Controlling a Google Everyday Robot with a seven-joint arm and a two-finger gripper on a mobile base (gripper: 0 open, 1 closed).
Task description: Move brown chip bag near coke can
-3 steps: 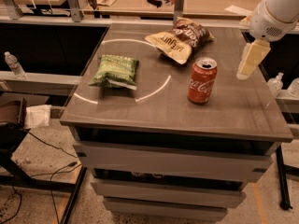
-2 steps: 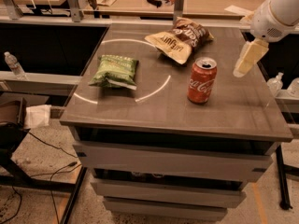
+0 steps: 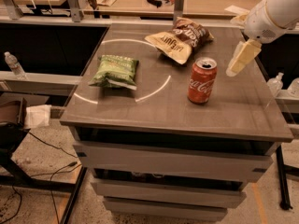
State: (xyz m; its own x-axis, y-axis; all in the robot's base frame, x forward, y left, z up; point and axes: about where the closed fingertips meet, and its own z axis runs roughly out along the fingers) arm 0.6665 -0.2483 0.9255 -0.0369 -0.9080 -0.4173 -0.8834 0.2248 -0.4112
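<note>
Hovering empty near can, gripper, aperture fully open: pre-grasp step, next move reaching over to brown bag.

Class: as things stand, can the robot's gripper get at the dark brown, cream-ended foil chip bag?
Probably yes. The gripper hangs above the grey table's right side, and the brown chip bag lies uncovered at the back; the red aluminium coke can stands nearer the front, off that path.
</note>
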